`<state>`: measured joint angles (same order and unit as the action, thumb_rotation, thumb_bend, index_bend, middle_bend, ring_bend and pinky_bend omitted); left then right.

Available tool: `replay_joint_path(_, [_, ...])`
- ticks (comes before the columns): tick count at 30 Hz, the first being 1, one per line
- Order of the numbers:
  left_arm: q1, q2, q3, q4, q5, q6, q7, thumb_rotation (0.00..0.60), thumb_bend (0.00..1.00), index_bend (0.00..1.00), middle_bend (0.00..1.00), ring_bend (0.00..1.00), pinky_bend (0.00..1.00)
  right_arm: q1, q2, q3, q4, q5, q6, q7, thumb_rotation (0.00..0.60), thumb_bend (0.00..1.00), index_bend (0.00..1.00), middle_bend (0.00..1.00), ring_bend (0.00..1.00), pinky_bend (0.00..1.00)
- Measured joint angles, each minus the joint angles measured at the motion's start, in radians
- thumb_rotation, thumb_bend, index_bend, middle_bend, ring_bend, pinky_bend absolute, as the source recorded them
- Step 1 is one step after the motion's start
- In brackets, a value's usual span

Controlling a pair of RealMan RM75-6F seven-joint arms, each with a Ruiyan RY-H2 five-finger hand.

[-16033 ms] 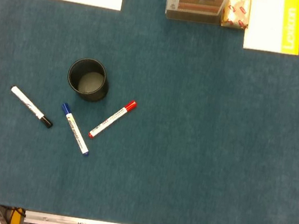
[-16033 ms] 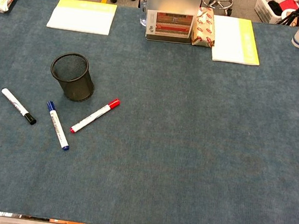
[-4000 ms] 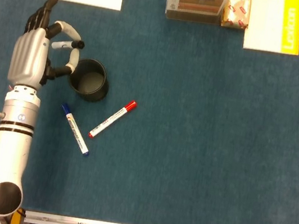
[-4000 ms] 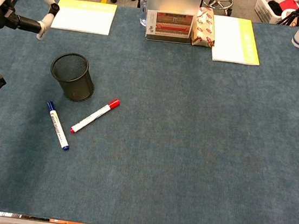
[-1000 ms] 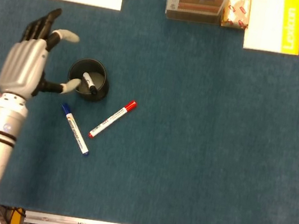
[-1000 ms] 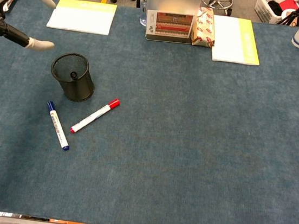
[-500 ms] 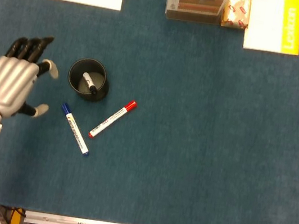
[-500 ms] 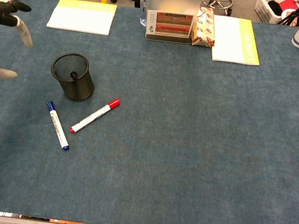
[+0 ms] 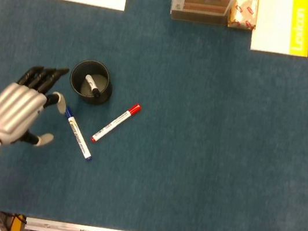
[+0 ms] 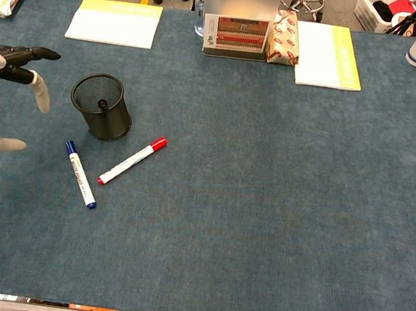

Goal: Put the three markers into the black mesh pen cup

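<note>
Head view, left robot hand [image 9: 15, 110] spread, empty, beside blue marker [image 9: 77, 133], seemingly apart.

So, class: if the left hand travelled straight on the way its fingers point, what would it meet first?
Probably the black mesh pen cup. The left hand points up and to the right, towards its rim. Its height above the table is unclear, so it might pass over.
</note>
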<state>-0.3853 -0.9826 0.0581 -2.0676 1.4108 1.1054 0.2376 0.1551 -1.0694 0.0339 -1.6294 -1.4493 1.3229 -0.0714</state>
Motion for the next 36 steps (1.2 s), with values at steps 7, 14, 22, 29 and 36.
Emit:
replay_joint_path(7, [0.029, -0.035, 0.042, 0.066, 0.102, 0.005, -0.079, 0.6, 0.15, 0.43, 0.0, 0.0, 0.0, 0.001, -0.001, 0.0, 0.001, 0.002, -0.003, -0.003, 0.6, 0.0, 0.08, 0.19, 0.11, 0.41])
replay_joint_path(14, [0.053, -0.134, 0.058, 0.224, 0.232, 0.064, -0.179, 0.6, 0.15, 0.44, 0.0, 0.0, 0.0, 0.001, 0.001, 0.001, 0.001, 0.003, -0.003, 0.001, 0.6, 0.0, 0.08, 0.18, 0.11, 0.41])
replay_joint_path(22, [0.07, -0.24, 0.074, 0.38, 0.309, 0.125, -0.298, 0.6, 0.15, 0.46, 0.0, 0.0, 0.0, 0.003, 0.0, 0.0, 0.002, 0.003, -0.008, 0.002, 0.6, 0.0, 0.08, 0.19, 0.11, 0.41])
replay_joint_path(29, [0.072, -0.281, 0.084, 0.446, 0.326, 0.132, -0.319, 0.6, 0.15, 0.47, 0.0, 0.0, 0.0, 0.003, 0.001, 0.001, 0.003, 0.004, -0.007, 0.003, 0.6, 0.0, 0.08, 0.18, 0.11, 0.41])
replay_joint_path(36, [0.079, -0.312, 0.097, 0.508, 0.358, 0.162, -0.328, 0.6, 0.15, 0.49, 0.02, 0.0, 0.0, 0.003, 0.001, 0.001, 0.003, 0.005, -0.009, 0.003, 0.6, 0.0, 0.08, 0.19, 0.11, 0.41])
